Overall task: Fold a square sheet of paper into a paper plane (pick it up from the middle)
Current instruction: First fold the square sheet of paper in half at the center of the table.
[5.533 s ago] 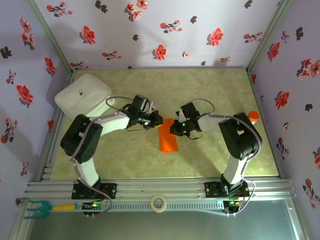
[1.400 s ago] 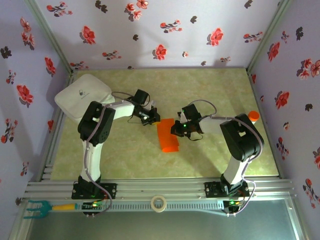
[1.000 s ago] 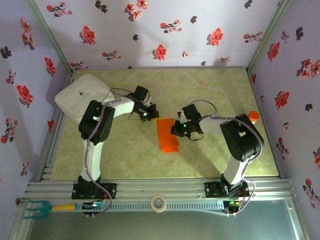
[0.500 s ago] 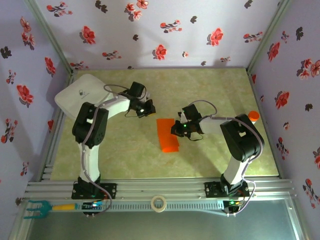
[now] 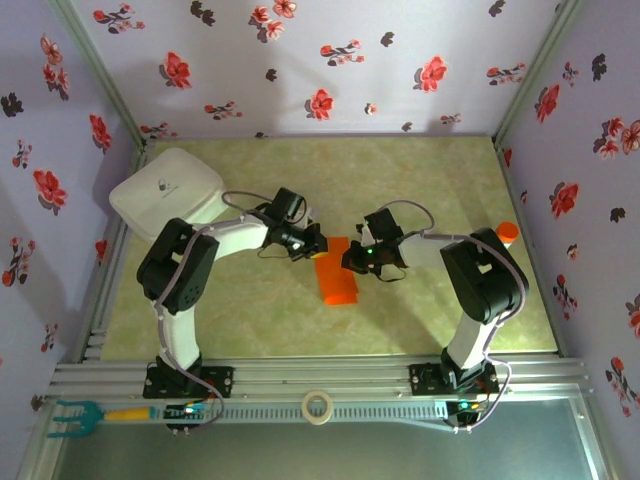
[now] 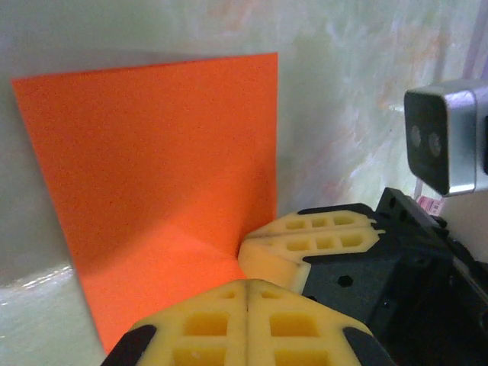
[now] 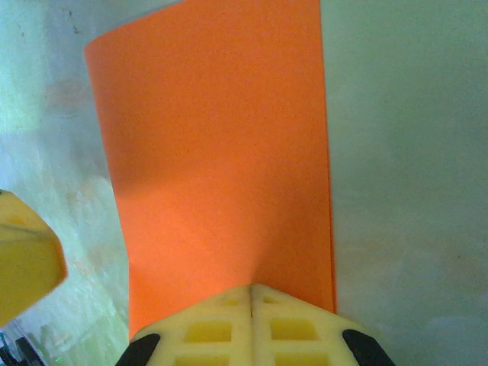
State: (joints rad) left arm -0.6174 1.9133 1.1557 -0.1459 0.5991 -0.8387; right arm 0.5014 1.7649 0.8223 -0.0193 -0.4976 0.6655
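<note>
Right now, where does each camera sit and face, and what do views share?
Top external: above, behind the bases, looking down; both arms, left gripper, right gripper at the orange paper.
Left wrist: looks along its shut fingers at the paper.
Right wrist: looks over its shut fingers at the paper.
Shared: the paper; each wrist view catches the other gripper.

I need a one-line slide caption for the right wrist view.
Right gripper, shut, tips on the edge of the orange paper lying on the table.
</note>
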